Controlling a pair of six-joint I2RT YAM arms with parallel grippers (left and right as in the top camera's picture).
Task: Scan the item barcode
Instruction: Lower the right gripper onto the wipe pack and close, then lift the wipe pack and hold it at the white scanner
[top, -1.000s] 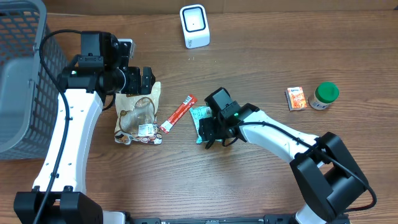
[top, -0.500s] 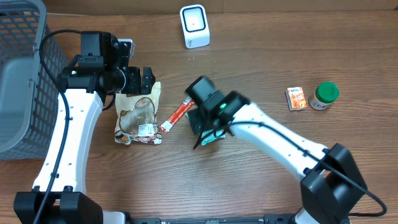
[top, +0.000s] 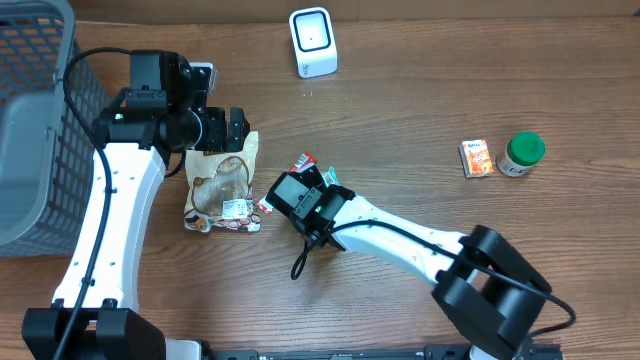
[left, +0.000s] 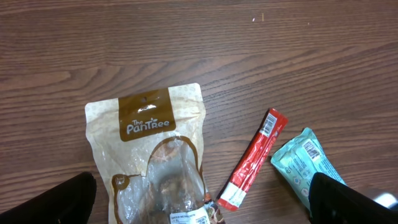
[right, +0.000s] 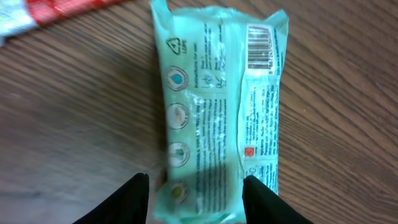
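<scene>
A teal packet (right: 217, 112) lies flat on the wood with its barcode (right: 261, 46) face up at the far end. My right gripper (right: 198, 202) straddles the packet's near end, one finger (right: 134, 199) just off its left edge and the other over its right side, jaws still a little apart. From overhead, the right gripper (top: 315, 195) covers most of the teal packet (top: 330, 178). The white scanner (top: 312, 42) stands at the back. My left gripper (left: 199, 214) hangs wide open over a brown pouch (left: 152, 162), holding nothing.
A red stick sachet (left: 252, 162) lies between the pouch and the teal packet. A grey basket (top: 30, 130) stands at the far left. An orange box (top: 477, 157) and a green-lidded jar (top: 521, 153) sit at the right.
My right arm has swung left and turned over the teal packet, and its jaws have narrowed around the packet's end. The left arm has not moved.
</scene>
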